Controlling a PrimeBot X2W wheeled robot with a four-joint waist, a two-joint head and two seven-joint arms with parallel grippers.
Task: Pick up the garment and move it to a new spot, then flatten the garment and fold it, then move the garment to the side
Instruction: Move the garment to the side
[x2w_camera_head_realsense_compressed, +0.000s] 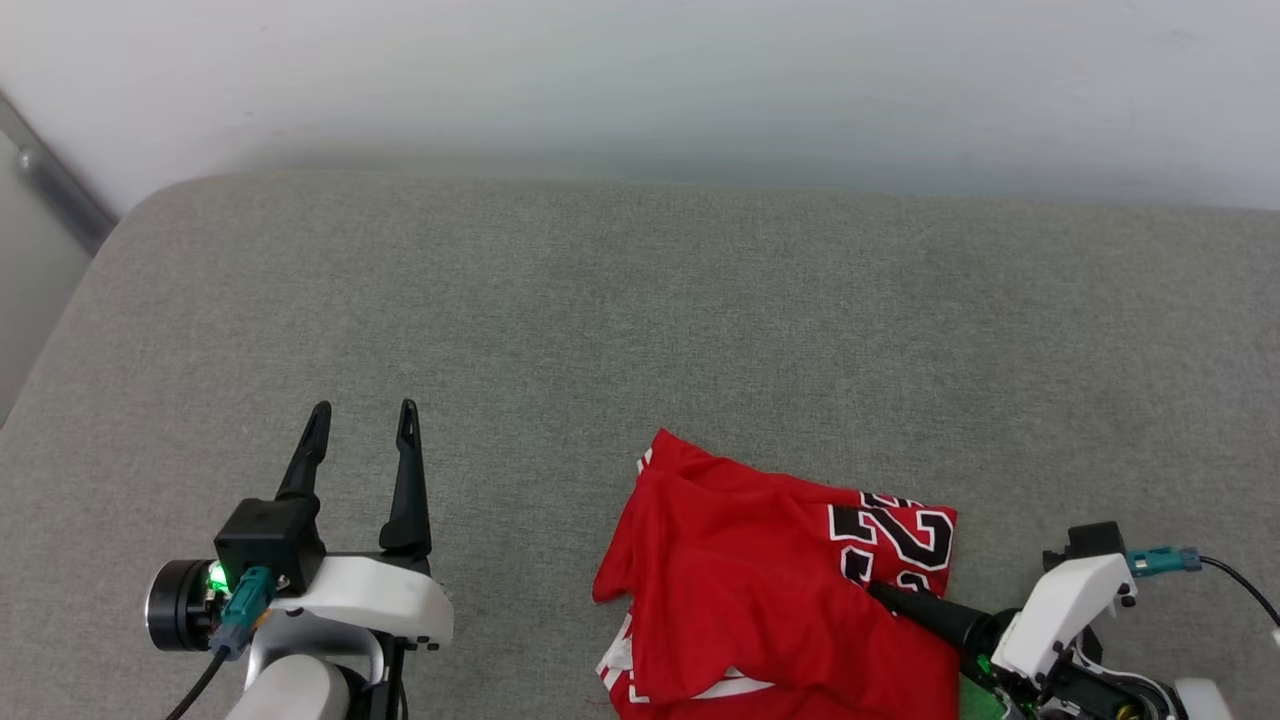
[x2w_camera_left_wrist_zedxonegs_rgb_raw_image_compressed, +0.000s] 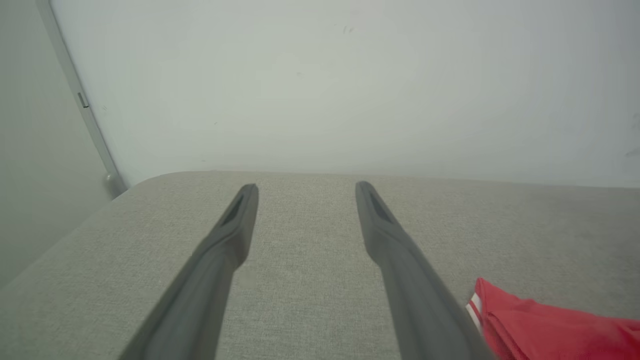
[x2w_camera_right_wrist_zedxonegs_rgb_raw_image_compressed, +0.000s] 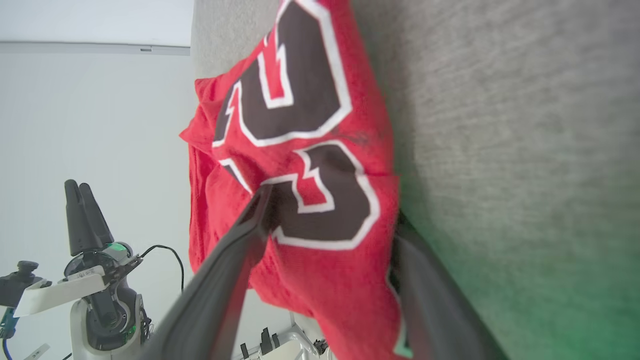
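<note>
in the head view my left gripper (x2w_camera_head_realsense_compressed: 364, 410) stands wide open and empty over the grey padded surface (x2w_camera_head_realsense_compressed: 640, 330), well apart from the garment (x2w_camera_head_realsense_compressed: 740, 570), which lies rumpled near the front edge toward my right. my right gripper (x2w_camera_head_realsense_compressed: 890, 598) reaches into it from the right, with one dark finger on the red cloth and the other hidden. i judge the heap sits close enough to the edge that a careless tug could pull it off. in the left wrist view my left fingers (x2w_camera_left_wrist_zedxonegs_rgb_raw_image_compressed: 240, 220) are spread over bare weave, with a striped corner of the garment (x2w_camera_left_wrist_zedxonegs_rgb_raw_image_compressed: 550, 325) just beside the right one. the surface (x2w_camera_left_wrist_zedxonegs_rgb_raw_image_compressed: 310, 280) has a rounded corner, a plain pale wall (x2w_camera_left_wrist_zedxonegs_rgb_raw_image_compressed: 350, 90) behind it and a metal strip (x2w_camera_left_wrist_zedxonegs_rgb_raw_image_compressed: 85, 110) at the left. in the right wrist view my right gripper (x2w_camera_right_wrist_zedxonegs_rgb_raw_image_compressed: 332, 210) is open, straddling a fold by the black numerals. one finger rests on top and the other goes under the edge. if i close here i may pinch several layers and lift a bunch, or the lower finger may drag on the upholstery (x2w_camera_right_wrist_zedxonegs_rgb_raw_image_compressed: 500, 125).
</note>
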